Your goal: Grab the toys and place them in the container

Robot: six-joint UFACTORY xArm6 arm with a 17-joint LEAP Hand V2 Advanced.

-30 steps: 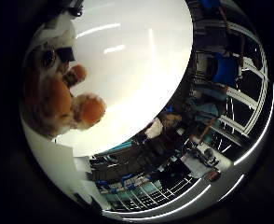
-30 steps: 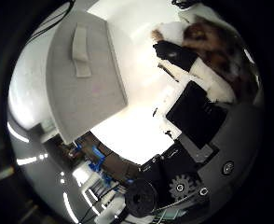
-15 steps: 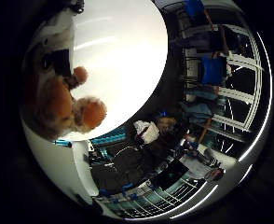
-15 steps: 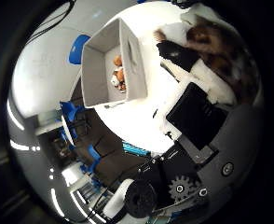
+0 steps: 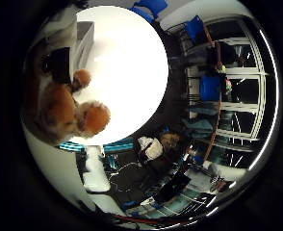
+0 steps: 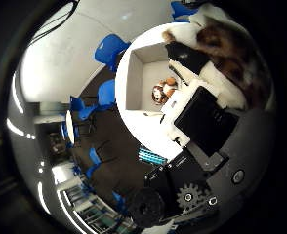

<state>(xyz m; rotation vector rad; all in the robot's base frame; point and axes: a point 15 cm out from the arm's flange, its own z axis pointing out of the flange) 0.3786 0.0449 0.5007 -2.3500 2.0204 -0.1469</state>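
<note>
A fluffy orange, brown and white plush toy [image 5: 67, 113] fills the side of the little finger view, pressed close to the palm. My hand [image 6: 202, 119] is shut on it, with white and black fingers wrapped round its fur [image 6: 229, 48]. Far below stands an open white container [image 6: 133, 80] on a round white table [image 5: 132, 82]. A small brown and orange toy [image 6: 162, 91] lies inside the container, near the wall closest to my fingers. The held plush hangs high above the table, beside the container's rim.
Blue chairs [image 6: 109, 48] stand on the dark floor around the table. A teal crate [image 6: 151, 157] sits on the floor by the table's edge. More blue chairs [image 5: 211, 86] and large windows lie farther off.
The whole picture has shifted: the table looks smaller and farther away. The container now shows from above with its inside and the small toy visible. The plush stays in my hand.
</note>
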